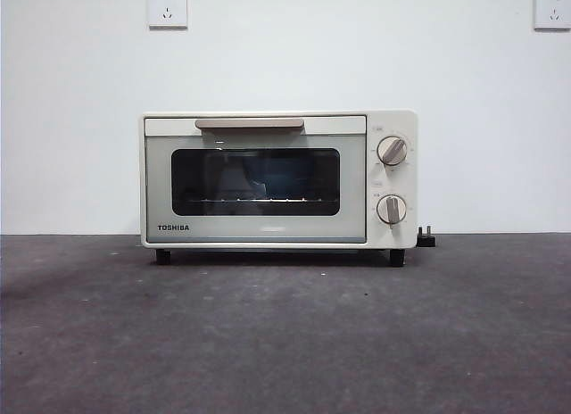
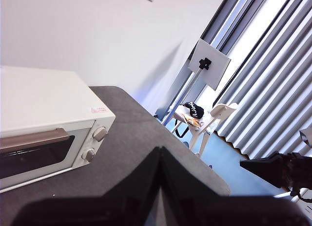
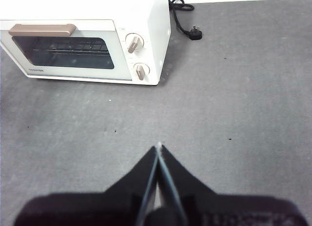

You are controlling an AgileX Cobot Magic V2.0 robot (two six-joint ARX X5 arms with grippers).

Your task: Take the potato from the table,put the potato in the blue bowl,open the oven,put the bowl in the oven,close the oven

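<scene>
The cream-white TOSHIBA oven point(image 1: 278, 179) stands at the back of the dark grey table point(image 1: 285, 334), its door closed under the beige handle point(image 1: 249, 123). It also shows as the oven point(image 2: 46, 128) in the left wrist view and the oven point(image 3: 87, 38) in the right wrist view. Through the window I see a dim bluish shape above the rack, too faint to name. The potato and the blue bowl are out of view. My left gripper point(image 2: 160, 150) is shut and empty, above the table off the oven's knob side. My right gripper point(image 3: 159, 147) is shut and empty, in front of the oven.
A black power cord and plug point(image 3: 187, 21) lie on the table beside the oven's knob side, seen also as the plug point(image 1: 426, 237). The table's edge point(image 2: 195, 153) runs close past the left gripper, with a white chair point(image 2: 207, 120) and a stand beyond it.
</scene>
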